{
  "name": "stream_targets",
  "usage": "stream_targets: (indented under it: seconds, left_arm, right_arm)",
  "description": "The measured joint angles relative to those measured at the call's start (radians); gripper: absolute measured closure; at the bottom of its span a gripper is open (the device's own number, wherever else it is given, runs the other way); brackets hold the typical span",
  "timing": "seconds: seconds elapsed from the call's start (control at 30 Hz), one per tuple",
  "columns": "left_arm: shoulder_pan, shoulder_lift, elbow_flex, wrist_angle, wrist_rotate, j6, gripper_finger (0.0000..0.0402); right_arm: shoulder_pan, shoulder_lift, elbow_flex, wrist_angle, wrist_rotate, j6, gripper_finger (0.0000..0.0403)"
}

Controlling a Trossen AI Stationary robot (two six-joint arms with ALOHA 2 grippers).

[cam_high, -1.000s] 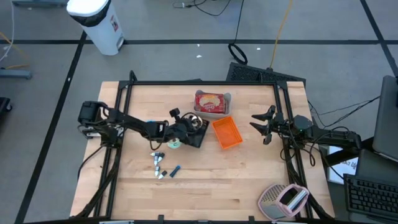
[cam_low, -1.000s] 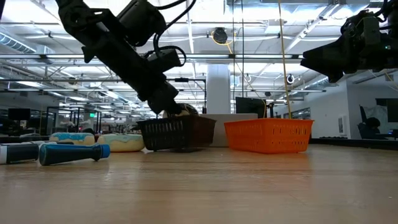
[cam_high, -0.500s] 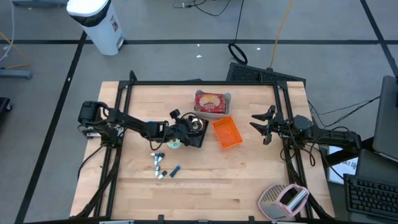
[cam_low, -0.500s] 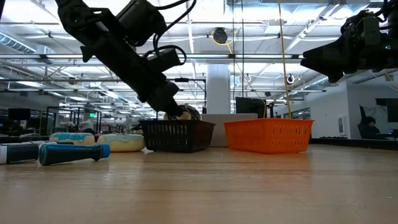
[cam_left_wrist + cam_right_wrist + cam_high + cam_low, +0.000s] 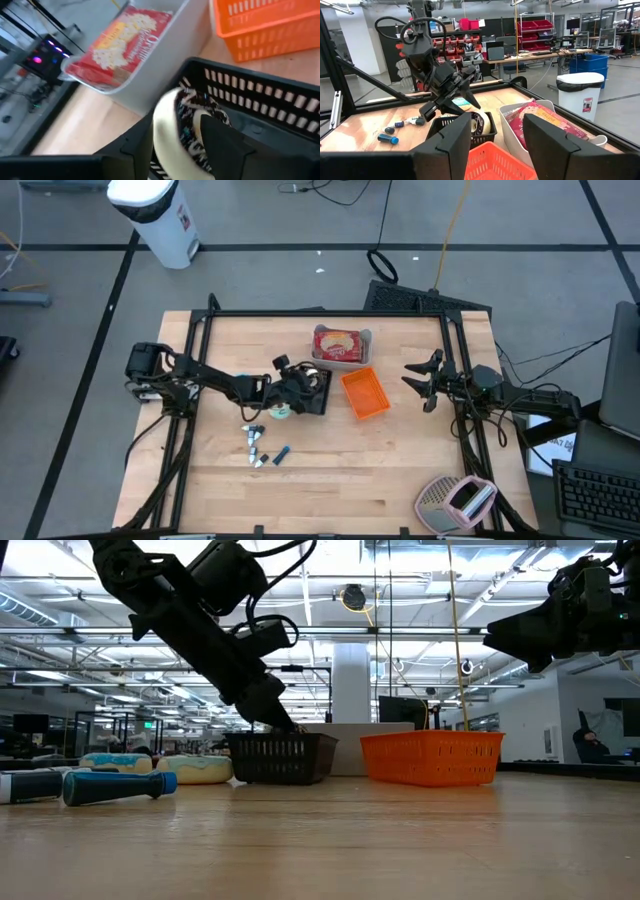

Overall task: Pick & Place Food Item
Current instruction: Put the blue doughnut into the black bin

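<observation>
A cream donut with dark icing (image 5: 186,131) stands on edge inside the black basket (image 5: 318,392), near the table's middle. My left gripper (image 5: 304,382) reaches over the basket's left rim, slanting down, and is open, one finger on either side of the donut (image 5: 480,123). In the low view the basket (image 5: 280,757) hides the donut. My right gripper (image 5: 414,380) hangs level above the table's right side, open, with nothing between its fingers. My left gripper has its fingers (image 5: 227,147) close on either side of the donut's upper edge (image 5: 170,107), which rests in the basket. Whether a finger touches the donut, I cannot tell.
An orange basket (image 5: 364,393) stands right of the black one. Behind them is a white tray with a red popcorn bag (image 5: 340,345). A second donut (image 5: 280,412) lies left of the black basket, and markers (image 5: 256,446) lie toward the near edge.
My left gripper has opened over the black basket without moving away. The donut, which showed above the basket's rim in the low view, has dropped down behind it. The basket, tipped up before, now sits flat.
</observation>
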Motion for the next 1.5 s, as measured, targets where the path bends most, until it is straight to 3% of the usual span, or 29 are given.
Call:
stream_targets:
  seconds: [0.3,0.43,0.53,0.63,0.77,0.87,0.97,1.2,1.33,1.5]
  left_arm:
    - [-0.003,-0.045,0.000,0.020,-0.090,0.081,0.0233]
    - [-0.033,-0.141,0.000,-0.005,-0.091,0.058,0.0232]
    - [-0.072,-0.267,0.000,-0.123,-0.093,-0.025,0.0231]
    - [-0.107,-0.416,0.001,-0.350,-0.121,-0.209,0.0231]
    - [-0.105,-0.601,0.001,-0.756,-0.128,-0.631,0.0231]
    - [-0.084,-0.692,0.000,-1.036,-0.084,-0.949,0.0231]
    - [-0.067,-0.736,-0.011,-1.203,-0.033,-1.151,0.0231]
    - [0.002,-0.735,-0.137,-1.199,0.131,-1.289,0.0194]
    - [0.060,-0.718,-0.229,-1.133,0.221,-1.294,0.0159]
    - [0.115,-0.718,-0.317,-1.023,0.263,-1.254,0.0125]
  right_arm:
    - [0.000,0.000,0.000,0.000,0.000,0.000,0.0236]
    - [0.000,0.000,0.000,0.000,0.000,0.000,0.0236]
    - [0.000,0.000,0.000,0.000,0.000,0.000,0.0236]
    - [0.000,0.000,0.000,0.000,0.000,0.000,0.0236]
    - [0.000,0.000,0.000,0.000,0.000,0.000,0.0236]
    - [0.000,0.000,0.000,0.000,0.000,0.000,0.0236]
    - [0.000,0.000,0.000,0.000,0.000,0.000,0.0236]
    - [0.000,0.000,0.000,0.000,0.000,0.000,0.0236]
    - [0.000,0.000,0.000,0.000,0.000,0.000,0.0236]
    - [0.000,0.000,0.000,0.000,0.000,0.000,0.0236]
